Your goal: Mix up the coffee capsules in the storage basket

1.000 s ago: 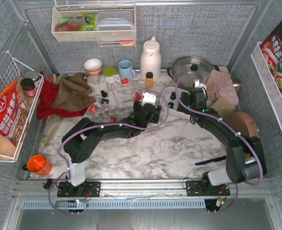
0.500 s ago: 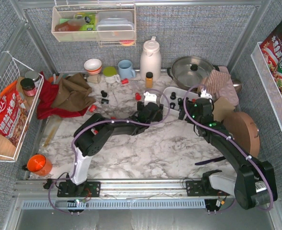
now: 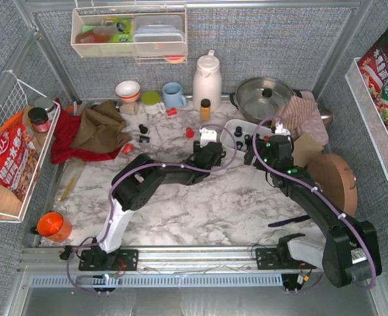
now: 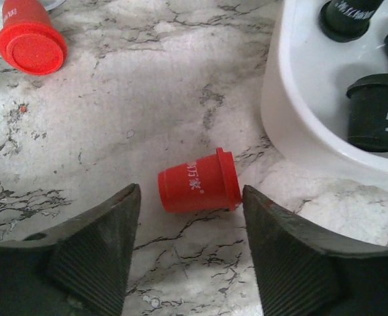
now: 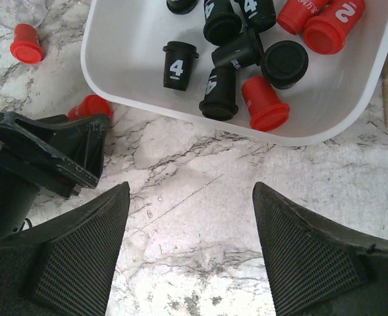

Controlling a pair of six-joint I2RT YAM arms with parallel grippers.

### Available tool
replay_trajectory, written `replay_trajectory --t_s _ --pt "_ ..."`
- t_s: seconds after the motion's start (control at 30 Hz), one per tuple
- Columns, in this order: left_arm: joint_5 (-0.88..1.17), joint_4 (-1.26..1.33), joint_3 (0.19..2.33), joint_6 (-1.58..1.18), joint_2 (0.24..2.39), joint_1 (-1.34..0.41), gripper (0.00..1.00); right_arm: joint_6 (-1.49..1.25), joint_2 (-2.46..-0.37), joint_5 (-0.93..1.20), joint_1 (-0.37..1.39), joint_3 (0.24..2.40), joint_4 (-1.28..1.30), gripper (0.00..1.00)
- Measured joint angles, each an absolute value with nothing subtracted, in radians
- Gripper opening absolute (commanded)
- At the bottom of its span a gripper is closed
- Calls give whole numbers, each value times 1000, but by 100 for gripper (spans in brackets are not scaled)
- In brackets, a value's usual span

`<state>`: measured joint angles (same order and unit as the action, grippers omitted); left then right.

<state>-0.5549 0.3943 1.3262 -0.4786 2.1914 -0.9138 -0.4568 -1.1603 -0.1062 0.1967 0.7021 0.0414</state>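
The white storage basket (image 5: 133, 46) holds several black and red coffee capsules (image 5: 218, 92). One red capsule (image 4: 197, 189) lies on its side on the marble just left of the basket's wall (image 4: 280, 99). My left gripper (image 4: 190, 197) is open, and its fingertips flank that capsule closely without squeezing it. My right gripper (image 5: 190, 191) is open over bare marble just in front of the basket, empty. From above, the left gripper (image 3: 214, 141) is at the basket's (image 3: 232, 123) left side and the right gripper (image 3: 259, 146) at its near edge.
Loose red capsules (image 3: 190, 132) and black ones (image 3: 143, 138) lie left of the basket. An amber bottle (image 3: 205, 108), a white thermos (image 3: 207, 79) and a lidded pot (image 3: 263, 95) stand behind it. Cloths (image 3: 91, 128) lie at left, and a brown round board (image 3: 332, 174) at right.
The left arm reached further toward the basket and its jaws narrowed around the red capsule. The right arm drew back from the pot side to the basket's near edge, then held.
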Motion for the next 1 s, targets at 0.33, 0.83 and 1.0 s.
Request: replay_trajectory --t_s 0.33,0.83,1.0 --pt "-572 447 1255 -434 2164 -912 45 -460 -1179 -98 197 702 40 79" --pt "-299 1028 722 -166 1888 -912 45 -429 -1222 133 215 749 9 70" --pt "-108 1377 531 -78 1905 -914 45 -389 -1283 270 274 796 -11 64"
